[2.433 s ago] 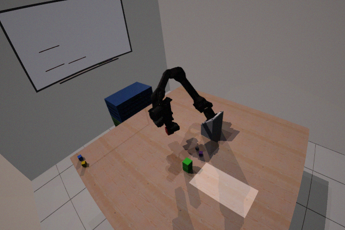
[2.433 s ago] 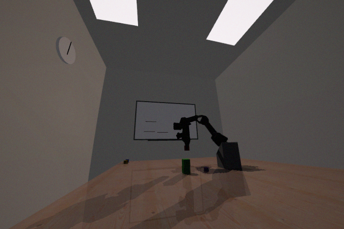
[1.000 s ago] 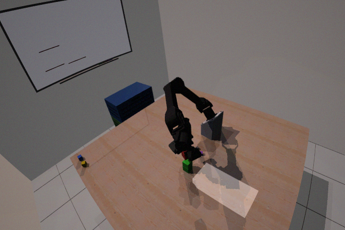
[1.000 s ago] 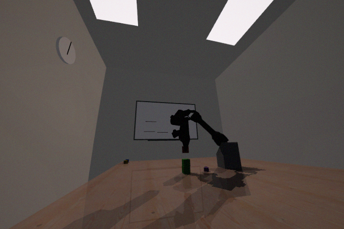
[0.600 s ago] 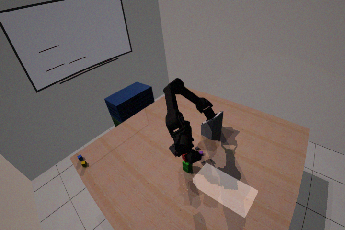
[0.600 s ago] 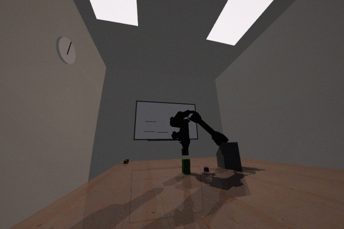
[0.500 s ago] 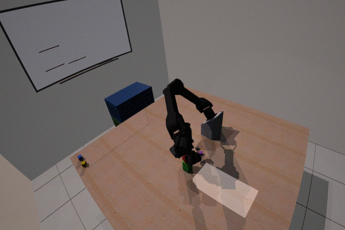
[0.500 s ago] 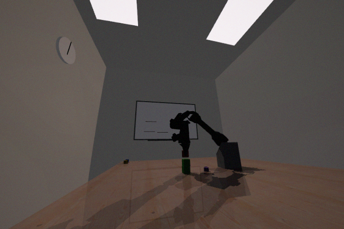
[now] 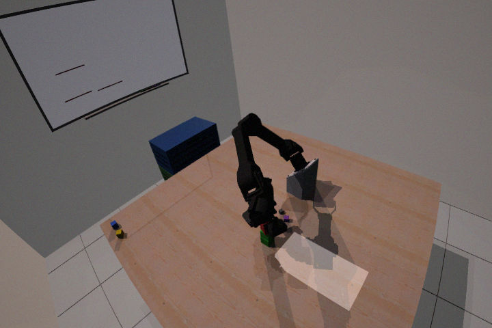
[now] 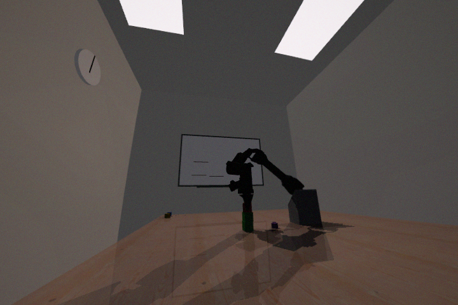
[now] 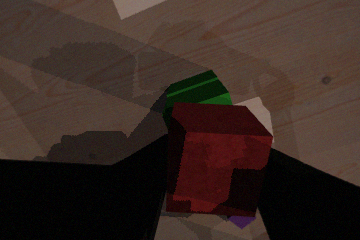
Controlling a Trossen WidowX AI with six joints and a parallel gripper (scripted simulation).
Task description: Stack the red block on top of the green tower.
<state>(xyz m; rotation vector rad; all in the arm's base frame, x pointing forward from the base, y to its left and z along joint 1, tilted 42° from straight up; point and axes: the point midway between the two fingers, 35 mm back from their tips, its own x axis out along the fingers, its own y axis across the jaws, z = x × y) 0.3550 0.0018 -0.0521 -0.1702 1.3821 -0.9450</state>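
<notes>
My gripper (image 10: pixel 247 208) (image 11: pixel 207 144) points down and is shut on the red block (image 9: pixel 263 226) (image 11: pixel 223 165), which fills the space between the fingers in the wrist view. The green tower (image 9: pixel 266 238) (image 10: pixel 247 222) (image 11: pixel 195 92) stands upright on the table, directly below the red block. In the exterior view the red block's lower edge meets the tower's top, with no gap to be seen. In the wrist view the red block hides most of the tower, so I cannot tell how well the two line up, or whether they touch.
A small purple block (image 9: pixel 285 218) (image 10: pixel 274 225) (image 11: pixel 242 221) and a small dark object (image 9: pixel 281 211) lie near the tower, towards the arm's grey base (image 9: pixel 303 183) (image 10: pixel 306 208). A blue block (image 9: pixel 113 224) and a yellow block (image 9: pixel 119 234) lie at the table's far left corner.
</notes>
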